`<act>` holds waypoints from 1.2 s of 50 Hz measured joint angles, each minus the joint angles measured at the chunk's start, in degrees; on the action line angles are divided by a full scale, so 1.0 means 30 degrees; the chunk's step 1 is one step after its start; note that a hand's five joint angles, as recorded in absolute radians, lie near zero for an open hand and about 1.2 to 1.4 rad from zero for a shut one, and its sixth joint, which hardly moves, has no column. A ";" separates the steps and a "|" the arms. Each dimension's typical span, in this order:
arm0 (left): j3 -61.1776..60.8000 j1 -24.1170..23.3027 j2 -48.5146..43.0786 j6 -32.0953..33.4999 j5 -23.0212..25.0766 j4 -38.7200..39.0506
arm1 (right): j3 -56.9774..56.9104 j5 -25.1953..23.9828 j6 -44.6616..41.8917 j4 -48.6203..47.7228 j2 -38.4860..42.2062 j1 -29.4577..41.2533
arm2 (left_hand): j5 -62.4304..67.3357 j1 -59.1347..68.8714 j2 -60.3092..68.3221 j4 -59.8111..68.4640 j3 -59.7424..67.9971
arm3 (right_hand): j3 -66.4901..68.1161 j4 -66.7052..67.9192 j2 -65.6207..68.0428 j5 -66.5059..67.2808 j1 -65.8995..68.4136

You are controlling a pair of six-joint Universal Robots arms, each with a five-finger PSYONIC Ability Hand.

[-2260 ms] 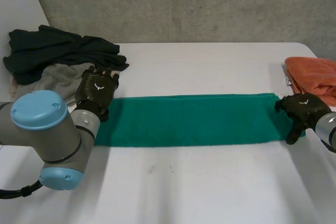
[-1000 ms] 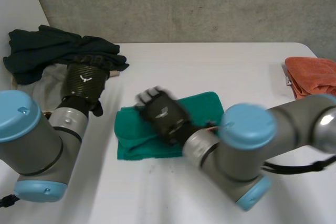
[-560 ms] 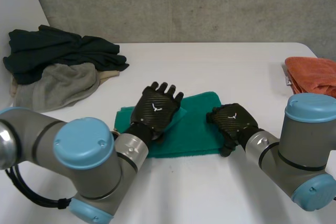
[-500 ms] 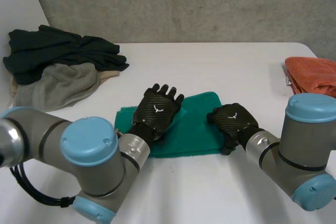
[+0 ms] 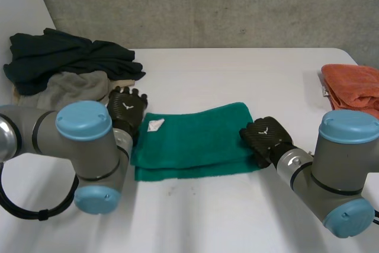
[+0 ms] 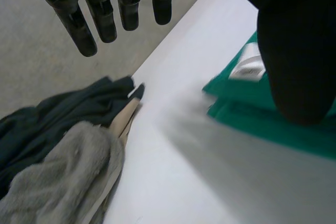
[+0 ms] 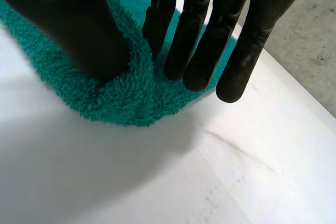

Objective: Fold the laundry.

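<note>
Your green towel (image 5: 198, 140) lies folded in layers near the middle of the white table (image 5: 237, 75), with a white label (image 5: 155, 124) showing at its left end. Your left hand (image 5: 126, 108) sits at that left end, just beside the label. In its wrist view the fingers (image 6: 105, 17) are straight and spread in the air with nothing in them, and the thumb hangs over the towel's corner. Your right hand (image 5: 265, 137) is on the towel's right end. Its thumb presses into the pile and a ridge of terry bunches between it and the fingers (image 7: 191, 30), so it looks like a pinch on that edge, though I can't be sure how firm it is.

Expect the towel to be light, soft and limp: thick terry that sags and drags rather than holding a shape. It won't slip much on your fingers, but the stacked layers can slide apart. Take hold at the corners of one short end, catch all the layers together, and lift only just clear so the fold lands square. The heap of dark clothes (image 5: 65, 54) and grey cloth (image 5: 62, 87) at the far left, and the orange towel (image 5: 352, 87) at the right, lie well apart from it.
</note>
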 measured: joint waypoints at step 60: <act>-0.0109 -0.3689 0.2255 -0.6063 0.1491 -0.1623 | -0.6372 -0.0679 0.9419 0.6537 0.0414 0.1674 | 0.0000 0.0000 0.0000 0.0002 0.0000 | -1.8538 -1.8188 -1.8294 -1.7412 -1.4487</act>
